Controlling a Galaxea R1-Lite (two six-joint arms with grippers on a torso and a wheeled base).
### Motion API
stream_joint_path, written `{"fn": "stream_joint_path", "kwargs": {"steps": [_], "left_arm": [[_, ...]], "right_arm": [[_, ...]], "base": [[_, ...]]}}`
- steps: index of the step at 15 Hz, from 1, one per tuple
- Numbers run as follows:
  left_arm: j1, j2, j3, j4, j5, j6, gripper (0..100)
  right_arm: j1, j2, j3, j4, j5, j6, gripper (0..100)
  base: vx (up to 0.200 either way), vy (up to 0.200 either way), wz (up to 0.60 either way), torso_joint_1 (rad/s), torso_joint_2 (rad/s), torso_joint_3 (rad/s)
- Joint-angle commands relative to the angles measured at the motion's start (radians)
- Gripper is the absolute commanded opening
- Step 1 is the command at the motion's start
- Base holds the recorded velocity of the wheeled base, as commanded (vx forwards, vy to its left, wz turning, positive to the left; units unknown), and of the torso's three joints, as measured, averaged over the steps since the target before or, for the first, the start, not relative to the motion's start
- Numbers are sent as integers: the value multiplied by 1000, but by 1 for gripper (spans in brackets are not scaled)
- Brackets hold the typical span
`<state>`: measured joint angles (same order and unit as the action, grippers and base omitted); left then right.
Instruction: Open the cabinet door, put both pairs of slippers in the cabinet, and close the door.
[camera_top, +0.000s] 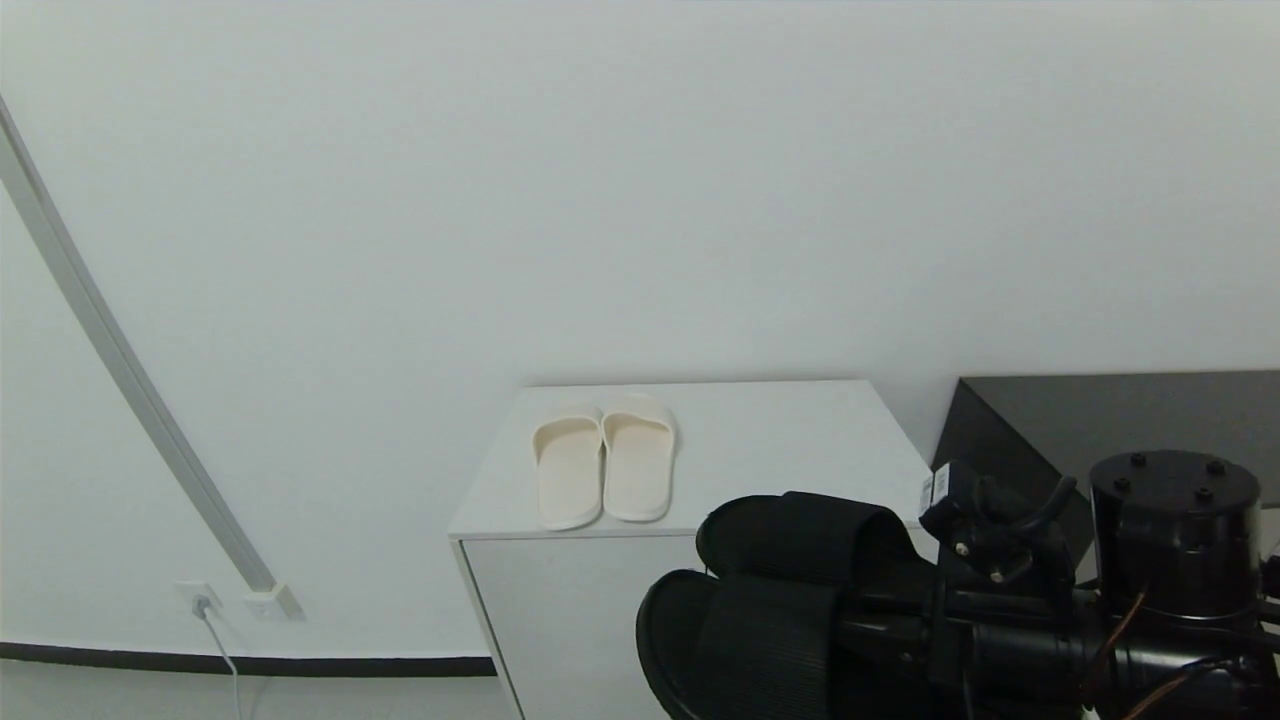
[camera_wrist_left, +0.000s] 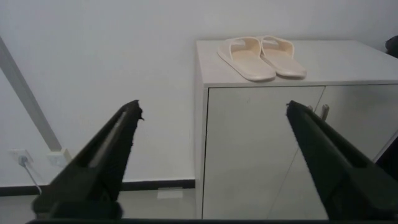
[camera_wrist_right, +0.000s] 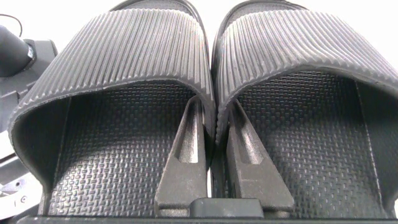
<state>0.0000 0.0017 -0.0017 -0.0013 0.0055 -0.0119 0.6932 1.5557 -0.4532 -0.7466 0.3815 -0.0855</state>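
Note:
A pair of cream slippers (camera_top: 603, 470) (camera_wrist_left: 261, 57) lies side by side on top of the white cabinet (camera_top: 790, 430), near its left end. The cabinet's grey doors (camera_wrist_left: 249, 149) are closed, with small handles (camera_wrist_left: 323, 111) at the middle seam. My right gripper (camera_wrist_right: 214, 115) is shut on a pair of black slippers (camera_top: 780, 590) (camera_wrist_right: 149, 74), pinching their inner edges together. They hang in front of the cabinet's right part, about level with its top. My left gripper (camera_wrist_left: 213, 107) is open wide, held low and apart from the cabinet, facing its front.
A dark table (camera_top: 1120, 410) stands right of the cabinet. A grey conduit (camera_top: 120, 360) runs slantwise down the wall to a wall socket (camera_top: 200, 598) with a cable, left of the cabinet. Open floor lies left of the cabinet.

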Motion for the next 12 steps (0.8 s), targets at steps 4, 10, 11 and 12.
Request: {"fn": "stream_joint_path", "kwargs": {"steps": [4, 10, 11, 12], "left_arm": [[0, 0, 0, 0, 2, -2, 100], [0, 0, 0, 0, 2, 0, 100], [0, 1, 0, 0, 4, -2, 100], [0, 1, 0, 0, 4, -2, 100]], "right_arm": [[6, 0, 4, 0, 0, -3, 0], [6, 0, 5, 0, 0, -14, 0], [6, 0, 5, 0, -3, -16, 0], [6, -3, 7, 0, -6, -16, 0]], "base": [[0, 0, 0, -149, 347, 189], [0, 0, 0, -158, 362, 202], [0, 0, 0, -168, 388, 222], [0, 0, 0, -173, 437, 237]]}}
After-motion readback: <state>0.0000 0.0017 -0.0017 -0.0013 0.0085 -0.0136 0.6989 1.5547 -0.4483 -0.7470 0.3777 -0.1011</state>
